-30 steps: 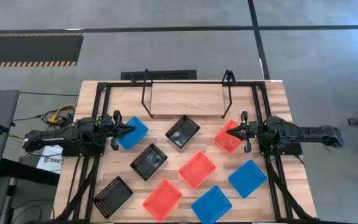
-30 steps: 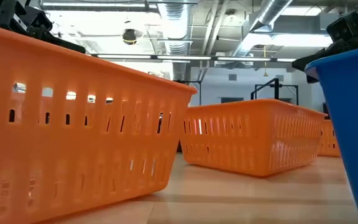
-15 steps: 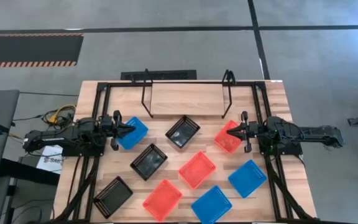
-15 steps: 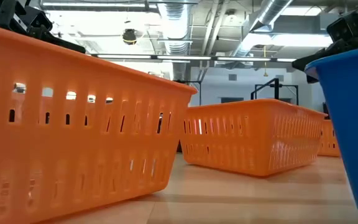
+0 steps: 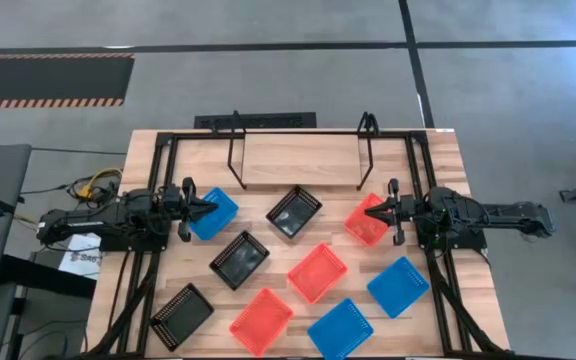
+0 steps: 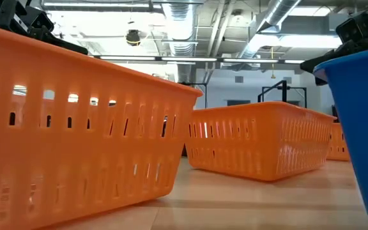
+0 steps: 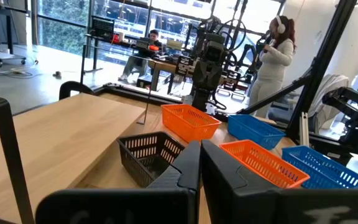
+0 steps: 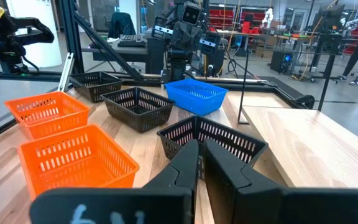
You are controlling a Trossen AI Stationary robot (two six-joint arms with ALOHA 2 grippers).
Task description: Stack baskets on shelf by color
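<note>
The shelf (image 5: pixel 298 160), a light board with black end loops, stands at the table's far middle. Three blue baskets (image 5: pixel 218 210) (image 5: pixel 398 286) (image 5: pixel 340 329), three black ones (image 5: pixel 294 212) (image 5: pixel 239 259) (image 5: pixel 181 315) and three red-orange ones (image 5: pixel 366 222) (image 5: pixel 317 271) (image 5: pixel 261 321) rest on their bottoms, spread over the tabletop. My left gripper (image 5: pixel 208 207) (image 7: pixel 201 149) is shut and points level over the far-left blue basket. My right gripper (image 5: pixel 371 212) (image 8: pixel 201 149) is slightly open and points level over the far-right red-orange basket. Neither holds anything.
Black frame rails (image 5: pixel 158 170) (image 5: pixel 423 170) run along both table sides and the far edge. Cables (image 5: pixel 93 185) lie off the left edge. In the low view, red-orange baskets (image 6: pixel 75 121) stand close and block most of the table. People show in the room behind.
</note>
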